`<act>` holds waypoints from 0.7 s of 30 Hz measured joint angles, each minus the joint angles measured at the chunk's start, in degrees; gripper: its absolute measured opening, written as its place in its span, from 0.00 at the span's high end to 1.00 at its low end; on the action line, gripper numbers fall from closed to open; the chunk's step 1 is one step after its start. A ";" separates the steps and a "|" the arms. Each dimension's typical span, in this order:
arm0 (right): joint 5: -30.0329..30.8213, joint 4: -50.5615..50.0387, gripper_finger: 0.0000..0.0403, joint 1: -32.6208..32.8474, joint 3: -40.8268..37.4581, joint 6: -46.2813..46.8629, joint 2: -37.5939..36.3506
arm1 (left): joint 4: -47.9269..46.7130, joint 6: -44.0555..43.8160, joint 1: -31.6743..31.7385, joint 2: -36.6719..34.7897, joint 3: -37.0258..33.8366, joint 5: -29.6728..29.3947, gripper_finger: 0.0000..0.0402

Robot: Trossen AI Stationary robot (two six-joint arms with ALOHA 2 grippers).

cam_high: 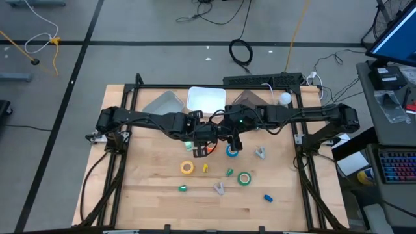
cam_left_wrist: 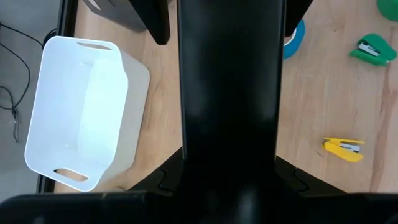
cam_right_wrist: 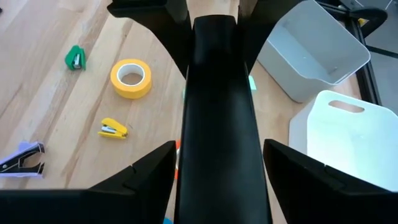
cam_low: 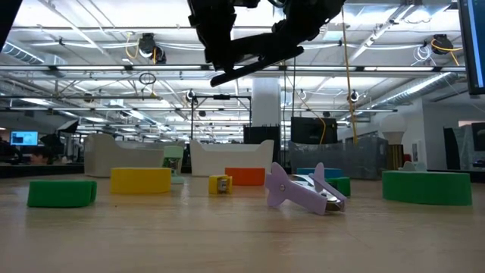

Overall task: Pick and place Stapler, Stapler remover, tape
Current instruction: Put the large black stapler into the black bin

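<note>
Tape rolls: yellow roll [cam_high: 187, 168], green roll [cam_high: 244, 179] and blue roll [cam_high: 232, 151] lie on the wooden table [cam_high: 149, 195]; red-orange roll [cam_high: 212, 144] sits under the left gripper [cam_high: 203, 144].
Staplers: yellow stapler [cam_high: 205, 168] between the rolls, green stapler [cam_high: 182, 188] nearer the front.
Staple removers: purple remover [cam_high: 219, 188] by the green roll, another remover [cam_high: 260, 153] off right.
Bins: white bin [cam_high: 206, 99] at the back.
Right gripper [cam_high: 235, 142]: over the blue roll.
Fingers: can't tell how wide either stands.

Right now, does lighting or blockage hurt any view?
High view: even light; left gripper and right gripper meet over the table's middle. Low view: ceiling lights backlight both, mere silhouettes; stapler remover evenly lit. Left wrist view: a dark bar blocks the centre, white bin glares. Right wrist view: same block; yellow tape well lit.
</note>
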 joint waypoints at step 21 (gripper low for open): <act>-0.07 -1.38 0.43 -0.13 -0.02 0.42 -0.76 | 0.53 0.81 0.49 2.12 -0.04 1.62 0.68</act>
